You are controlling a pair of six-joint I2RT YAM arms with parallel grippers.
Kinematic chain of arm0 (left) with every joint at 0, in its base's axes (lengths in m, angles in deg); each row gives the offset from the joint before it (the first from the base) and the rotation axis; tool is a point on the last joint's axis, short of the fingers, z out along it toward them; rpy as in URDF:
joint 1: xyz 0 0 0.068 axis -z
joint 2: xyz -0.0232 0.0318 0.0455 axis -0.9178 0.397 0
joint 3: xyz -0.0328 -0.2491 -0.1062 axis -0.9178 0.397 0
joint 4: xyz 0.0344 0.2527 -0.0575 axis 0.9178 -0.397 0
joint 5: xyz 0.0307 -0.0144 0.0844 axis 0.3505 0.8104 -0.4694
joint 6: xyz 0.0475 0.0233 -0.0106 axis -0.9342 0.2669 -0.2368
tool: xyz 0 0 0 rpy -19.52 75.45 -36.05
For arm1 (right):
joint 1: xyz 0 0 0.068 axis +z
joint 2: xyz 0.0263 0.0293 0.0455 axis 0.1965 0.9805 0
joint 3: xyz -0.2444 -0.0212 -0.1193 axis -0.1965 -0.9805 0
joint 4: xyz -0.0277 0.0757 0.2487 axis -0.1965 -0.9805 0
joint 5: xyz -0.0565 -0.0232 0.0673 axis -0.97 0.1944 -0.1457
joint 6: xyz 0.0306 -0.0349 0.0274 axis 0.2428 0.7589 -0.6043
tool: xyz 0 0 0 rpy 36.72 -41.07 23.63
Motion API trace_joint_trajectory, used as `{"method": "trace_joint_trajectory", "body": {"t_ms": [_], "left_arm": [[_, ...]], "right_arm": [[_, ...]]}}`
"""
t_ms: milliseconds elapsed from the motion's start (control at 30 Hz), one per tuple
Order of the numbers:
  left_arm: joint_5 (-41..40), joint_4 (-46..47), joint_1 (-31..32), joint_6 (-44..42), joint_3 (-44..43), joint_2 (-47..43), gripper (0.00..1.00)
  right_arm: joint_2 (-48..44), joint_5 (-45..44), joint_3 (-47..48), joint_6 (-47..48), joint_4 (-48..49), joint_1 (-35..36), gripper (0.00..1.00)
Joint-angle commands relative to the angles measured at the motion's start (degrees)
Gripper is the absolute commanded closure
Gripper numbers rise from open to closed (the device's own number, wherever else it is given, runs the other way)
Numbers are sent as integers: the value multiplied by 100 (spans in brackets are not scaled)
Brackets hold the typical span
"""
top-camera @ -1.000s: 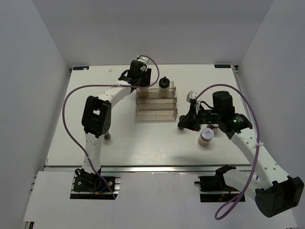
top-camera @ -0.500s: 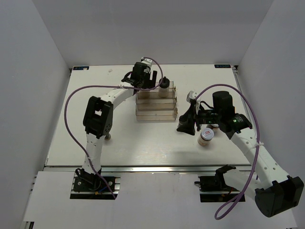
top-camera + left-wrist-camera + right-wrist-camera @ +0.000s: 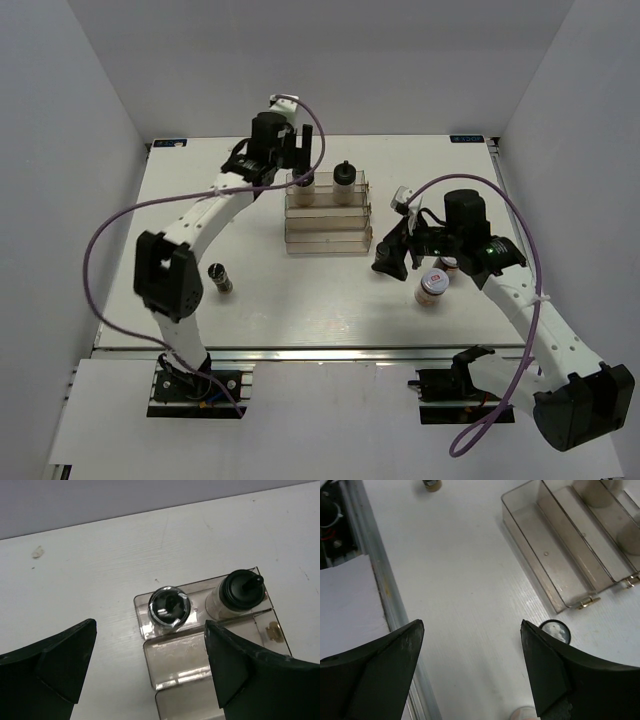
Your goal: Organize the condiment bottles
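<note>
Two condiment bottles stand on the top step of the clear rack [image 3: 328, 232]: a dark-capped one [image 3: 303, 181] [image 3: 170, 606] and a pale one with a black knob top [image 3: 344, 176] [image 3: 242, 590]. My left gripper [image 3: 297, 158] [image 3: 150, 670] hangs open above them, holding nothing. A dark bottle [image 3: 219, 278] [image 3: 431, 484] stands on the table at the left. My right gripper [image 3: 388, 258] [image 3: 472, 670] stands open over bare table. A dark-rimmed jar [image 3: 555, 629] stands beside its right finger. A brownish bottle with a red-marked white lid [image 3: 432, 284] stands to its right.
The rack's two lower steps [image 3: 555, 555] hold nothing. Another small bottle [image 3: 449, 265] peeks out behind the right arm. The table's metal front rail [image 3: 330, 353] [image 3: 385, 590] runs along the near edge.
Both grippers have opened. The left one let go of the dark-capped bottle on the top step and lifted away, its elbow swinging left. The right one opened beside the dark jar on the table.
</note>
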Motion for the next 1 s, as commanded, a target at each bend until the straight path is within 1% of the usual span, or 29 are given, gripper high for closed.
{"method": "trace_joint_trajectory", "body": {"t_ms": [0, 33, 67, 133, 167, 267, 300, 367, 400, 467, 533, 633, 733, 967], "left_arm": [[-463, -72, 24, 49, 701, -1124, 2], [-482, -19, 24, 85, 921, -1553, 2], [-499, -1, 24, 120, 1367, -1775, 2], [-535, -54, 15, 225, 1765, -2197, 2], [-517, -63, 15, 304, 2167, -2608, 2], [-350, -107, 6, 384, 2741, -3225, 2], [-307, -107, 6, 393, 3108, -3636, 2], [-236, -107, 6, 375, 3427, -4016, 2], [-245, -115, -2, 375, 3707, -4357, 2], [-314, -80, 6, 314, 3963, -4685, 2], [-385, 24, 6, 244, 4340, -5097, 2], [-543, 113, 6, 191, 4710, -5449, 2], [-561, 95, 6, 138, 4851, -5608, 2], [-553, 43, 6, -3, 4852, -5565, 2]], "right_arm": [[172, -580, -78, -22, 336, -20, 16], [216, -677, -61, -39, 363, -12, 15], [321, -852, -61, -48, 389, -20, 15], [436, -1072, -35, -136, 486, 6, 14], [550, -1352, -17, -171, 521, 15, 14], [778, -1932, -8, -276, 679, 58, 13], [840, -2048, -8, -285, 723, 67, 13], [1024, -2302, -8, -294, 802, 85, 13], [1095, -2382, -17, -303, 820, 94, 13], [1270, -2549, -8, -303, 890, 103, 13], [1385, -2576, 18, -312, 890, 111, 13], [1587, -2488, 54, -277, 838, 129, 13], [1763, -2479, 62, -215, 838, 155, 13], [2167, -2462, 141, -31, 873, 146, 14]]}}
